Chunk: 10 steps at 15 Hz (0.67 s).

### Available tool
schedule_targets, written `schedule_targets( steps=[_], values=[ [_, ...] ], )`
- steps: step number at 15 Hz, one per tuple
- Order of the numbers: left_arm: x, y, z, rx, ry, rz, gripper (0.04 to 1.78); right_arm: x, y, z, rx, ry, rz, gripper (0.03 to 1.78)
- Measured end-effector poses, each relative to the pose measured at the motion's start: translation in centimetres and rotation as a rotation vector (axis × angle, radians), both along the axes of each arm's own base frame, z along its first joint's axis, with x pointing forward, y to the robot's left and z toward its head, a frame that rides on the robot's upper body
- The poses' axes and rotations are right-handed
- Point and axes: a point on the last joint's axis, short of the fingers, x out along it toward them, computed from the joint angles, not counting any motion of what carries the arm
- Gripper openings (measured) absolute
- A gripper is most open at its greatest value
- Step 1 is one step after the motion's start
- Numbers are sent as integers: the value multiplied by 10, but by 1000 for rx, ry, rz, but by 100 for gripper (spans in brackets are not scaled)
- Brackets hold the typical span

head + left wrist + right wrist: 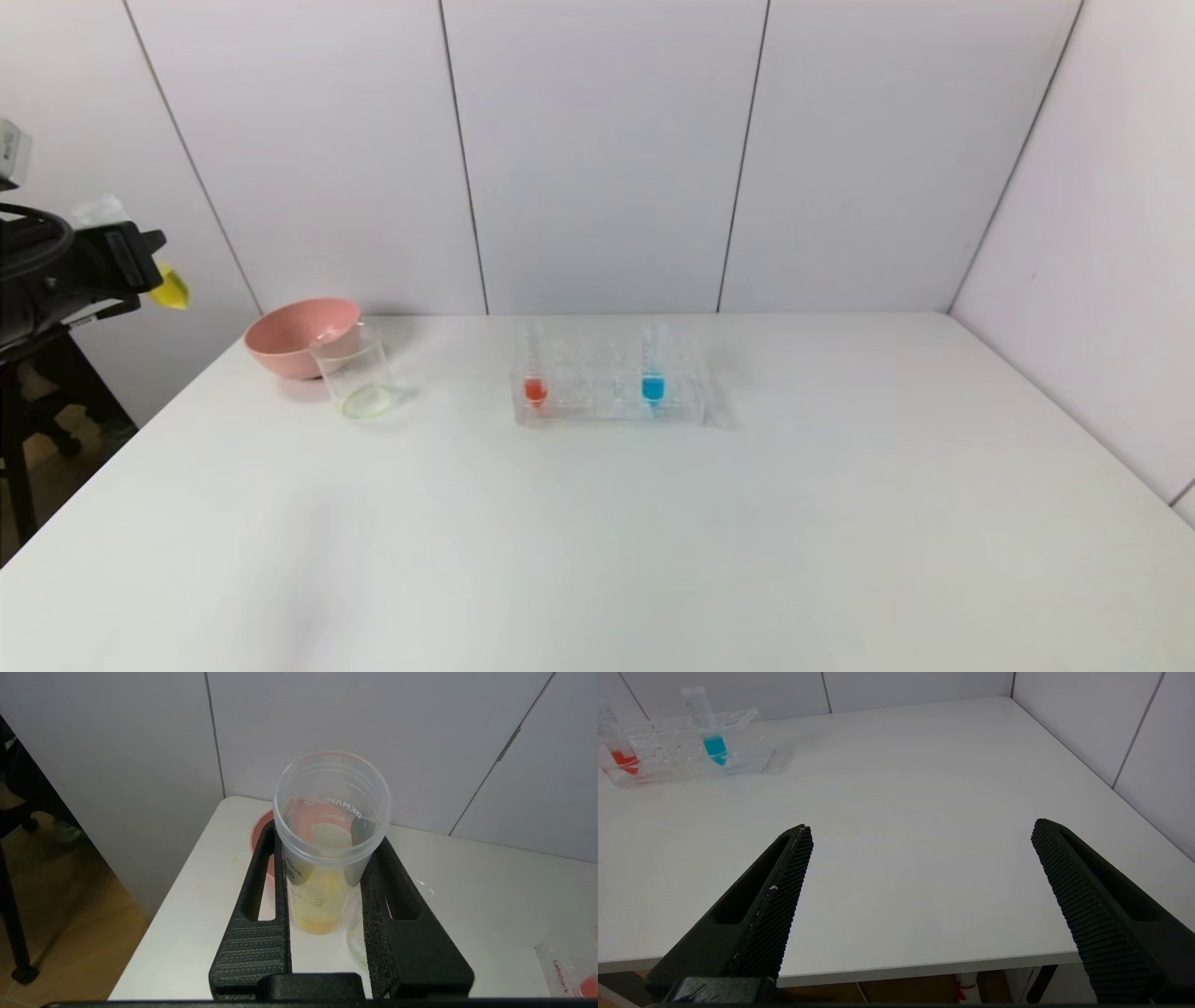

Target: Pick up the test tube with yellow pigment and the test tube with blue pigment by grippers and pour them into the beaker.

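My left gripper (149,271) is raised at the far left, beyond the table's left edge, shut on the test tube with yellow pigment (171,287). In the left wrist view the gripper (327,835) clamps the tube (322,891) between both fingers, its open mouth towards the camera and the yellow liquid at the far end. The clear beaker (359,378) stands on the table in front of a pink bowl, to the right of and below the tube; it shows partly behind a finger (362,940). The test tube with blue pigment (653,373) (712,732) stands upright in the rack. My right gripper (922,826) is open and empty over the table's near edge, far from the rack.
The pink bowl (299,336) (260,835) sits at the back left, touching or just behind the beaker. The clear rack (611,387) (682,753) stands mid-table and also holds a red-orange tube (535,378) (621,751). White walls close the back and right.
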Motion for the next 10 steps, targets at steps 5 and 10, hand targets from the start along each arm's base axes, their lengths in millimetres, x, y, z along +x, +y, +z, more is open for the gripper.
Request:
schedule_targets(
  steps=[5, 10],
  values=[
    [-4, 17, 3, 16, -3, -20, 45, 0, 0, 0, 0, 0, 0, 171],
    [7, 25, 1, 72, 17, -38, 45, 0, 0, 0, 0, 0, 0, 171]
  ],
)
